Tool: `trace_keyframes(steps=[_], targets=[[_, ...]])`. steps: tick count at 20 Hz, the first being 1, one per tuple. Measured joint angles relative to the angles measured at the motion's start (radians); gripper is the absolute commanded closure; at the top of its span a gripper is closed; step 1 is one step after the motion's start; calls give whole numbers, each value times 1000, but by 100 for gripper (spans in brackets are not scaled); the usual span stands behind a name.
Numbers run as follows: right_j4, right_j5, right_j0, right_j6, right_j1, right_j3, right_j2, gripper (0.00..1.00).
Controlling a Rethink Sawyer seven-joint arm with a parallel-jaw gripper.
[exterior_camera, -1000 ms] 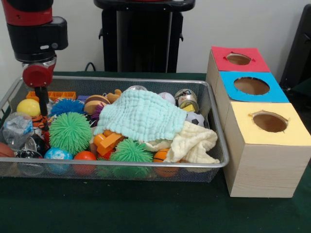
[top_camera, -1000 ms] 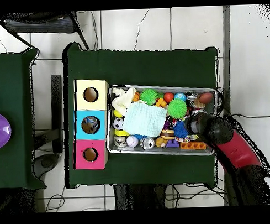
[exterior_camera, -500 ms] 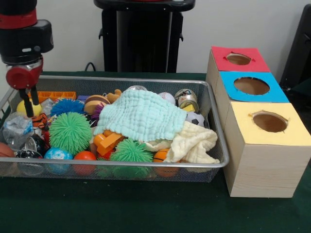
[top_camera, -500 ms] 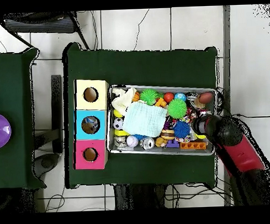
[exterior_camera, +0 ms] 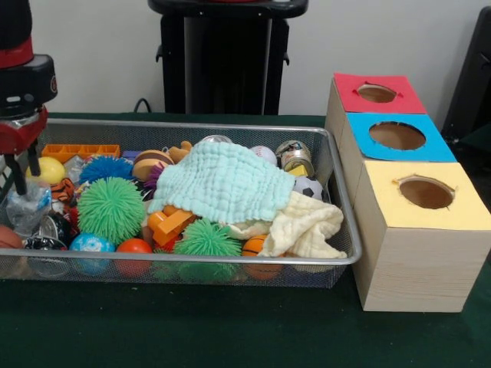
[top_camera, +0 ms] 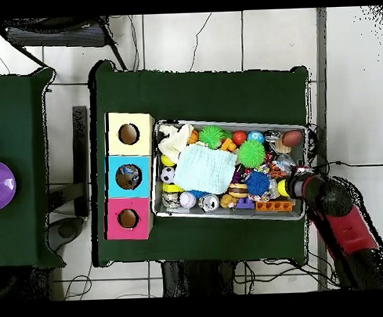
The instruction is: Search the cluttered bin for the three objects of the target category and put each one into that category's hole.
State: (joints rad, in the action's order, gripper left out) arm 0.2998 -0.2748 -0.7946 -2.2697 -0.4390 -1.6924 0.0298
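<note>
The wire mesh bin [exterior_camera: 230, 259] lies on the green table, full of toys. A mint cloth [exterior_camera: 222, 181] and a cream cloth [exterior_camera: 307, 227] cover its middle and right. Green spiky balls [exterior_camera: 111, 208], a blue spiky ball [exterior_camera: 105, 169], a yellow ball [exterior_camera: 47, 170], orange bricks [exterior_camera: 170, 224] and a small soccer ball [exterior_camera: 308, 188] show. My gripper [exterior_camera: 22, 173] hangs open and empty over the bin's left end, next to the yellow ball. In the overhead view the gripper [top_camera: 293, 185] is at the bin's [top_camera: 232, 215] right end.
Three wooden boxes with round holes stand to the right of the bin: red [exterior_camera: 376, 93], blue [exterior_camera: 397, 136] and yellow [exterior_camera: 424, 193]. A black stand [exterior_camera: 226, 61] rises behind the bin. A can [exterior_camera: 294, 156] lies at the bin's back right.
My gripper has moved left in the front view, from beside the spiky balls to the bin's left end, and has come down a little. The toys have not moved.
</note>
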Motion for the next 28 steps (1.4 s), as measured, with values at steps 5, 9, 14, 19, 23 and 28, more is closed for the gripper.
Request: trace_keyframes(steps=[5, 9, 14, 19, 23, 28], targets=[[0, 36, 0, 0, 0, 0, -20, 0], [-1, 57, 0, 0, 3, -1, -24, 0], [-1, 65, 0, 0, 4, -2, -26, 0], [-1, 65, 0, 0, 3, -5, -24, 100], [-1, 65, 3, 0, -5, -6, -20, 100], [-1, 65, 25, 0, -8, -7, -10, 100]])
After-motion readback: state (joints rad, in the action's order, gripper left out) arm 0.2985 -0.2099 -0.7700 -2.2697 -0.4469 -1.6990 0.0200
